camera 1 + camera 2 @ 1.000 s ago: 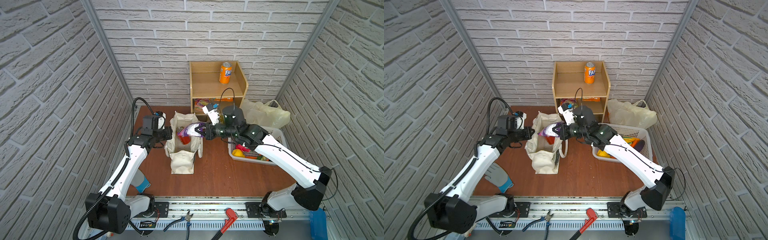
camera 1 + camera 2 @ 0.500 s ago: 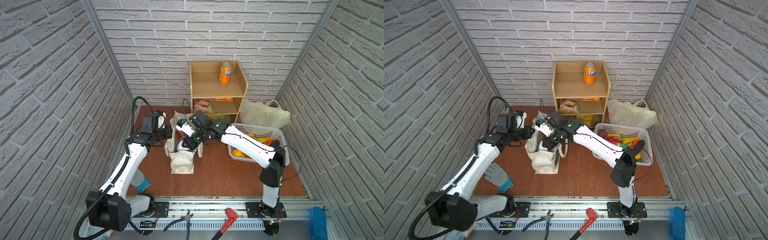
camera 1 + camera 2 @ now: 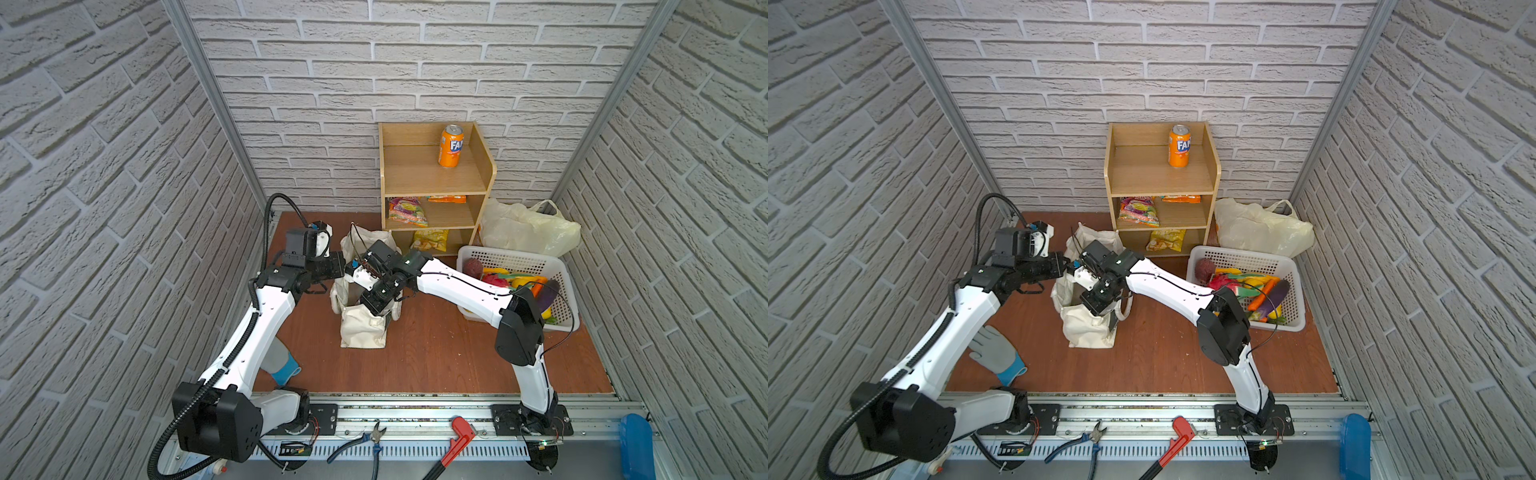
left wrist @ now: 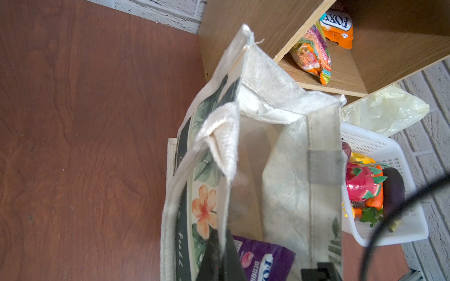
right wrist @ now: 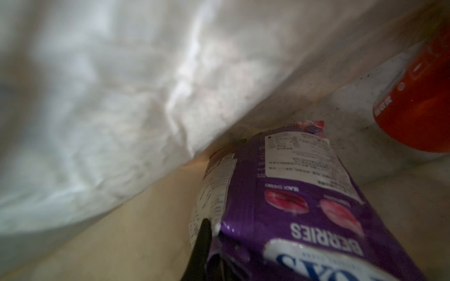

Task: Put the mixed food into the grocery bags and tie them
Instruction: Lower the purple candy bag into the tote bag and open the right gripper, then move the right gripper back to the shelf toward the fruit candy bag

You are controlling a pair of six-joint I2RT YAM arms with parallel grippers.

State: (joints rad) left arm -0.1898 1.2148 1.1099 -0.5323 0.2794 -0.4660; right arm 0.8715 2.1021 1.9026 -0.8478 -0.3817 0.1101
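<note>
The cream canvas tote (image 3: 362, 330) (image 3: 1088, 330) stands open in the middle of the floor. My left gripper (image 4: 220, 239) (image 3: 341, 266) is shut on the tote's left rim, and the cloth runs between its fingers. My right gripper (image 5: 214, 243) (image 3: 376, 303) reaches down inside the tote, shut on the purple snack packet (image 5: 304, 206) (image 4: 265, 260). A red soda can (image 5: 418, 104) lies on the tote's bottom beyond the packet. The pale-yellow plastic bag (image 3: 528, 230) (image 3: 1262, 230) sits slumped at the back right. A dark aubergine (image 3: 548, 293) lies in the white basket (image 3: 519, 259).
A wooden shelf (image 3: 432, 178) behind the tote carries an orange can (image 3: 451, 145) and snack packets (image 3: 407, 211). Toy produce fills the basket. A grey glove (image 3: 994, 353) lies by the left arm. Pliers (image 3: 365, 442) and a red wrench (image 3: 455, 440) rest on the front rail.
My right arm has swung left from beside the tote and lowered the purple packet into it. The left gripper has kept its hold on the rim.
</note>
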